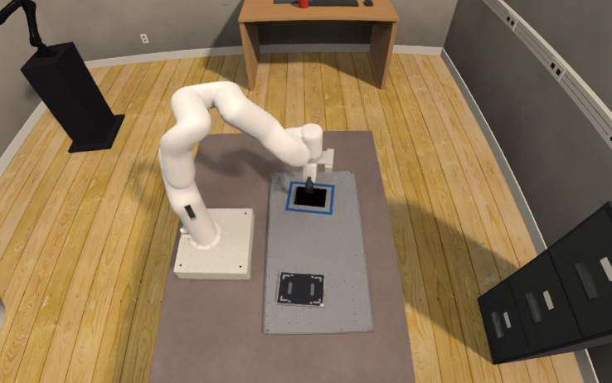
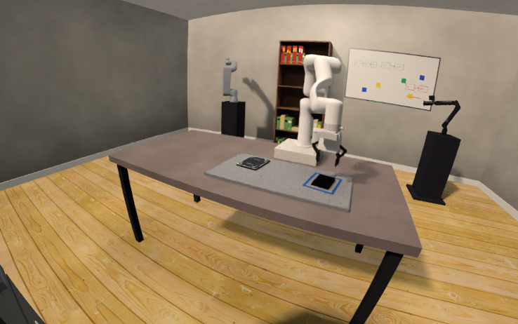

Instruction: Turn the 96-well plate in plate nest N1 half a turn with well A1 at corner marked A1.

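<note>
A black plate (image 1: 310,197) lies flat inside a blue-framed square at the far end of the grey baseplate (image 1: 316,253). It also shows in the exterior view (image 2: 322,181). I cannot make out its cut-off corner. The black plate nest (image 1: 301,289) with white corner locators sits at the near end of the baseplate and holds no plate; it also shows in the exterior view (image 2: 253,162). My gripper (image 2: 327,160) (image 1: 309,186) is open and empty. It hangs a little above the plate's far edge, clear of it, and points down.
The arm's white base block (image 1: 216,244) stands on the table to the left of the baseplate. The table edges lie beyond the baseplate on all sides. Black pedestals, a desk and a cabinet stand on the floor, away from the table.
</note>
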